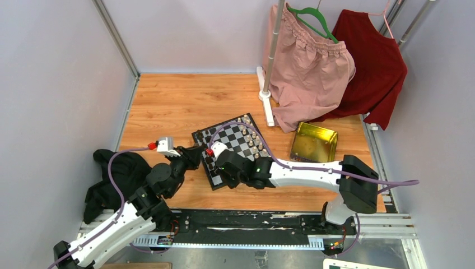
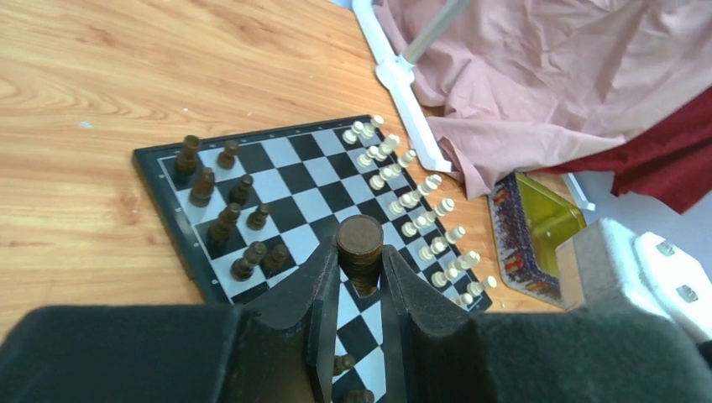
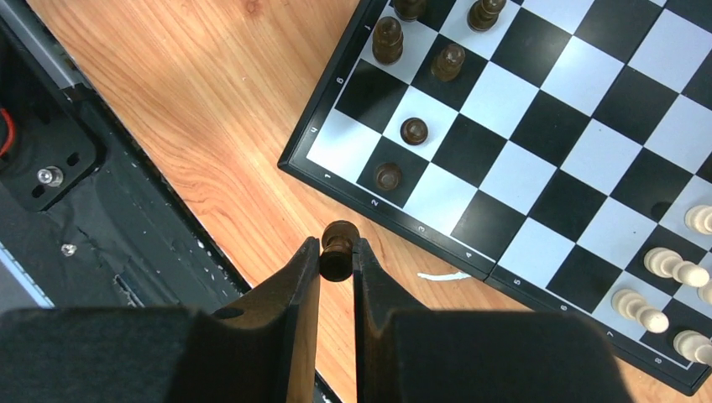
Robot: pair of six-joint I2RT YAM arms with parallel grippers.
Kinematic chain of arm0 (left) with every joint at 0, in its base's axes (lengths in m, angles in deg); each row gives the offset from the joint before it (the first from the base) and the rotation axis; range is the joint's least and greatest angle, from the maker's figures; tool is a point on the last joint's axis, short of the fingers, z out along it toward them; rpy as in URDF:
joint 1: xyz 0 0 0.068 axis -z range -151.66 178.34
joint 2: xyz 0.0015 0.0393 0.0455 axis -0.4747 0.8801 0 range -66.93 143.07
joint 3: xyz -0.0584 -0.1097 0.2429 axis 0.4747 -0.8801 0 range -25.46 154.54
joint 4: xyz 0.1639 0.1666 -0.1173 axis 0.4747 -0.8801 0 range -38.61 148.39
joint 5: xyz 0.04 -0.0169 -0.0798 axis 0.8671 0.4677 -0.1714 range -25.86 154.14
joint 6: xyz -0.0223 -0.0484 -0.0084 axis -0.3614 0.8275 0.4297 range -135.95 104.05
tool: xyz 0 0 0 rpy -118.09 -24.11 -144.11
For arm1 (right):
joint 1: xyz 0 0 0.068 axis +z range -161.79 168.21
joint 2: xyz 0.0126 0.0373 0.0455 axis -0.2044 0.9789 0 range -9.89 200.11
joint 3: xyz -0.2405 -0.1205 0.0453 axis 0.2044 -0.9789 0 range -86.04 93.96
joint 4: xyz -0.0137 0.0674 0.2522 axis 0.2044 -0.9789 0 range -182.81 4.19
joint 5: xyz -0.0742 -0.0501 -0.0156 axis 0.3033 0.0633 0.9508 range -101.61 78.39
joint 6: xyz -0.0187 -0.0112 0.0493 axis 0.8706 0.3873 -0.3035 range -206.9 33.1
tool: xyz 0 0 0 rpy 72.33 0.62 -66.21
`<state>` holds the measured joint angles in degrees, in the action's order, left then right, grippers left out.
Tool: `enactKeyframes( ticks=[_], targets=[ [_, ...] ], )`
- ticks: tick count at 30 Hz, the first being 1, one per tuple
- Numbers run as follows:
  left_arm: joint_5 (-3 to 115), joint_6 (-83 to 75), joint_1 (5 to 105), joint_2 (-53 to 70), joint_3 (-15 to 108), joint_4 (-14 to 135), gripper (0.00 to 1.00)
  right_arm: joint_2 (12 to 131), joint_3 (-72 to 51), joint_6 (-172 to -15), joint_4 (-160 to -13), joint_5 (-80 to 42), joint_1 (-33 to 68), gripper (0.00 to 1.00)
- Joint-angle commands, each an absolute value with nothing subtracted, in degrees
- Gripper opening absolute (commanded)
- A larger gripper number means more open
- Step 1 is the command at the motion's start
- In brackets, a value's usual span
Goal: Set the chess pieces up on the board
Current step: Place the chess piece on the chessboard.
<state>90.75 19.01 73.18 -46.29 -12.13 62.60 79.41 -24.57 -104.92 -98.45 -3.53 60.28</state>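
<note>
Nearest the arms, a black cloth (image 1: 112, 174) lies on the wooden table (image 1: 185, 101) beside the left arm.

The right gripper (image 3: 337, 260) pinches a dark piece (image 3: 338, 243) upright between its fingers. It is over bare wood, just off the board's near edge. Whether the piece touches the table cannot be told.

The left gripper (image 2: 359, 281) is closed on another one (image 2: 359, 243), also upright, above the squares on the near half of the board (image 2: 285, 153).

This looks like the placing step: each arm has a piece in hand and none set down yet. Next, each piece likely needs carrying to an empty square in the dark side's two rows. It must be lowered upright and let go without knocking the close-packed neighbours.

Counts:
- fourteen dark pieces (image 2: 222, 222) stand on the board along its left side, in two uneven rows
- with the two held, that makes sixteen in view; others may be hidden under the arms
- the cream pieces (image 2: 411, 201) fill two neat rows on the opposite side, about sixteen, too crowded to count surely
- one board
- one gold tray (image 1: 313, 143) lies just beyond the board's right side

Farthest back hang two garments, one pink (image 1: 308, 67) and one red (image 1: 375, 61).
</note>
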Motion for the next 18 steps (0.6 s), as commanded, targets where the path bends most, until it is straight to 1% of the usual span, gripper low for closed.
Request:
enactKeyframes(
  ticks=[1, 9, 18],
  targets=[
    [97.41, 21.44, 73.6, -49.31, -9.35, 55.68, 0.01, 82.41, -21.5, -103.09, -100.13, -1.2, 61.8, 0.0],
    [103.36, 21.87, 73.59, -54.6, -7.77, 49.04, 0.0, 88.05, -16.71, -101.37, -99.75, -1.47, 62.04, 0.0],
    [106.09, 21.84, 73.62, -55.58, -6.75, 45.98, 0.0, 93.42, -13.11, -99.99, -100.31, -1.9, 61.92, 0.0]
  ],
)
